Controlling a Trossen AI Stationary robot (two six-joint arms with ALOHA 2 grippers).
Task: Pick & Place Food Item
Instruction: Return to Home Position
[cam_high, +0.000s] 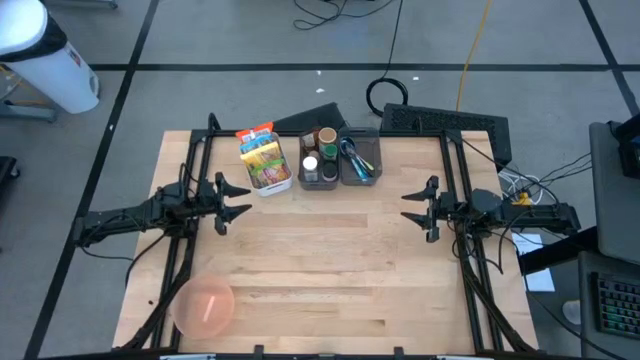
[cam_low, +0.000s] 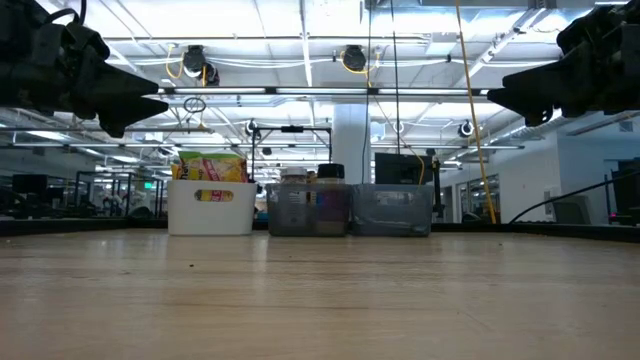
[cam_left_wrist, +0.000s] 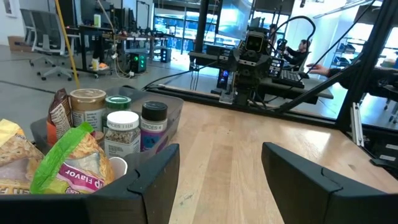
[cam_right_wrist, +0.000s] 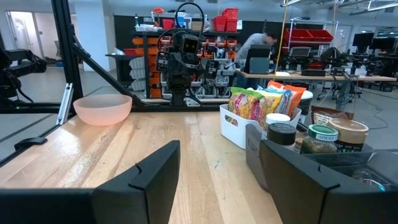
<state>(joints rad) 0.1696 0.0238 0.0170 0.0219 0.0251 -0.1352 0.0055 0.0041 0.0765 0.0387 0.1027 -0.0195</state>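
Wooden table, high view: both arms level at mid-table, facing each other. Left gripper and right gripper well apart.
Wrist views: fingers of each part open, nothing held.
Low view alone: both grippers hang clear above the surface.
White bin, left black bin and right black bin side by side at the far edge, off to one side of both grippers, nearer the left one.
Pink bowl on the left gripper's other side, well apart; side-on in right wrist view.
Green noodle pack in white bin, near left gripper.
Spice jars just past it, labels legible in left wrist view.
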